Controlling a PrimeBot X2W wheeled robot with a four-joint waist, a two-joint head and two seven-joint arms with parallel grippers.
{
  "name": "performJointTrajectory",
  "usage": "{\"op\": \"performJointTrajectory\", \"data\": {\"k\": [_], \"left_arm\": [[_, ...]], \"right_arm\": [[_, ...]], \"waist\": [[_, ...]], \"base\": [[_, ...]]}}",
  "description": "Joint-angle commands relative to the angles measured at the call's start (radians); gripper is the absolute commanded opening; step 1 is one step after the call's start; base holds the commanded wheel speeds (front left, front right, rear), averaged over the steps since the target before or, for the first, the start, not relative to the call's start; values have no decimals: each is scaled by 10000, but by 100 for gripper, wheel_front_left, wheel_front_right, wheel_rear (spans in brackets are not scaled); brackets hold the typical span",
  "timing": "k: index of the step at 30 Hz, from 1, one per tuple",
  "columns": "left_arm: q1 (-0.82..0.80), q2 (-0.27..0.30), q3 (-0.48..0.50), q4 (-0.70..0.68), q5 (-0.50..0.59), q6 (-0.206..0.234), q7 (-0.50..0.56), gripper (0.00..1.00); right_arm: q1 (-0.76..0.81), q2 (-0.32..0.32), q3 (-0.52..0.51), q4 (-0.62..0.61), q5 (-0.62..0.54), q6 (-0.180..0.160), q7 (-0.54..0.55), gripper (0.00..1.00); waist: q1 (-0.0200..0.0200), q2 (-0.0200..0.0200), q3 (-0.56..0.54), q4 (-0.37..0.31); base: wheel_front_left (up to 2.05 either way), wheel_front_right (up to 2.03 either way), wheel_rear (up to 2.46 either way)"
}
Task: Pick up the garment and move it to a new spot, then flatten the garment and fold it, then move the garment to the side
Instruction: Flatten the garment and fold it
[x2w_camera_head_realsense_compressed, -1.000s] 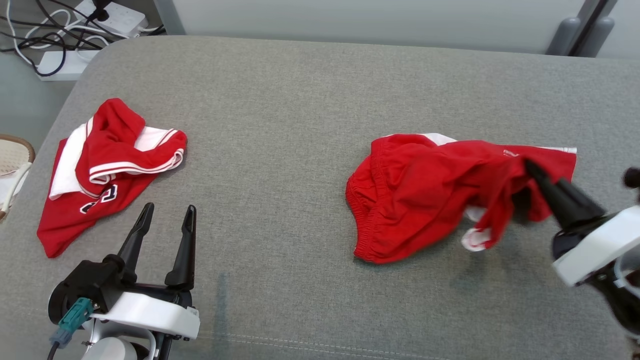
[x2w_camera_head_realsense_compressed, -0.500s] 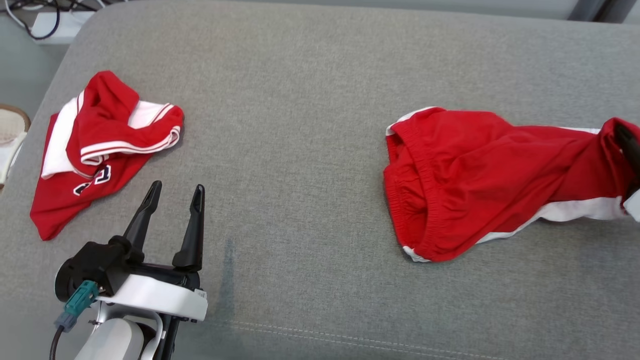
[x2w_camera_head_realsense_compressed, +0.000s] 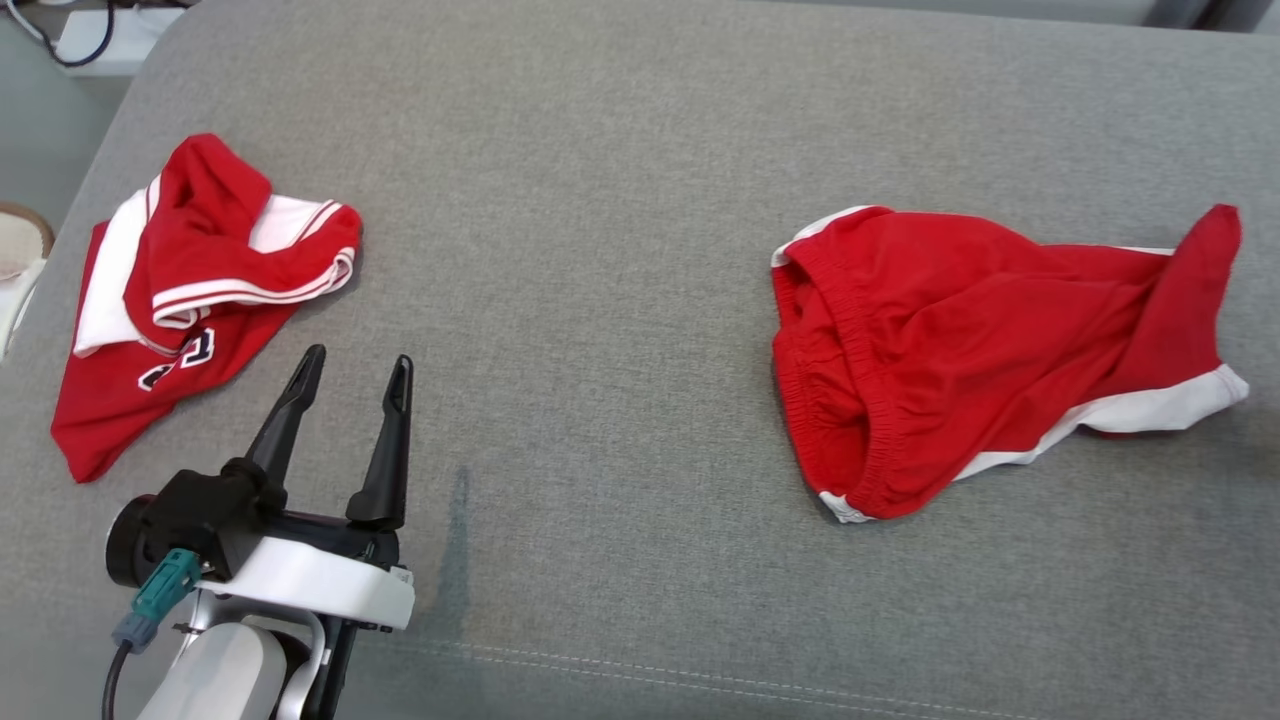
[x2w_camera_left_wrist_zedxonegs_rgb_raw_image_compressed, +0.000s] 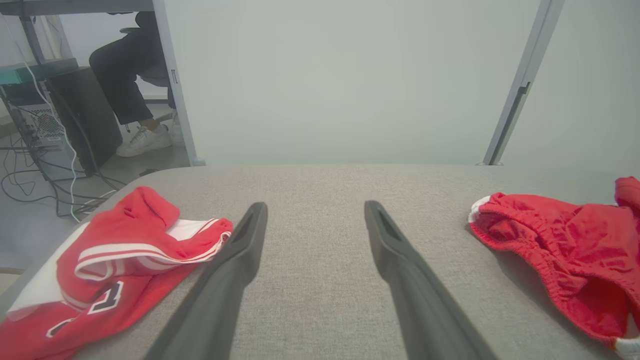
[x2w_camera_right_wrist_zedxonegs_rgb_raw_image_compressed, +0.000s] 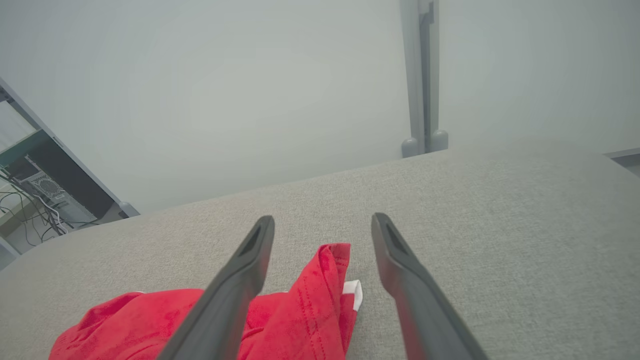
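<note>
The red shorts (x2w_camera_head_realsense_compressed: 960, 340) lay crumpled on the right of the grey upholstered surface (x2w_camera_head_realsense_compressed: 600, 180). The right gripper (x2w_camera_right_wrist_zedxonegs_rgb_raw_image_compressed: 322, 220) had its jaws spread wide, with a raised leg hem between them, ungripped. The left gripper (x2w_camera_head_realsense_compressed: 358, 357) hovered with its jaws wide and empty, near a red jersey (x2w_camera_head_realsense_compressed: 190, 300).

We saw a broad bare strip of grey cushion (x2w_camera_head_realsense_compressed: 600, 250) down the middle of the head view, open for a pass. The red shorts (x2w_camera_head_realsense_compressed: 960, 350) blocked the right side, the red jersey (x2w_camera_head_realsense_compressed: 190, 300) the upper left, and the left gripper (x2w_camera_head_realsense_compressed: 358, 357), fingers spread, the lower left corner.
</note>
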Motion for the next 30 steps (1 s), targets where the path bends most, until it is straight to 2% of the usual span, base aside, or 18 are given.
{"op": "performJointTrajectory", "data": {"k": [1,6,9,12,13,20,30], "left_arm": [[-275,322,456,-217,64,69,-126,100],[-70,518,481,-355,138,194,-28,100],[113,580,431,-459,180,305,113,100],[326,634,430,-581,212,455,206,100],[458,671,431,-657,202,516,265,100],[817,873,505,-905,163,689,458,100],[1079,1159,672,-1079,108,836,609,100]], "right_arm": [[381,-312,150,-322,4,44,-296,100],[1196,-429,25,-881,-957,44,-1106,100],[1874,-108,-488,-1406,-1900,44,-1243,100],[2701,514,-1067,-2104,-3031,44,-1274,100],[3309,1023,-1518,-2599,-3784,44,-1280,100],[5334,2800,-2397,-4357,-5637,44,-933,100],[6676,3904,-2845,-6036,-6363,44,35,100]], "waist": [[0,0,-173,-180],[0,0,-641,-599],[0,0,-928,-822],[0,0,-1199,-1013],[0,0,-1354,-1088],[0,0,-1744,-1230],[0,0,-2001,-1279]], "base": [[0,0,0],[0,0,0],[0,0,0],[0,0,0],[0,0,0],[0,0,0],[0,0,0]]}}
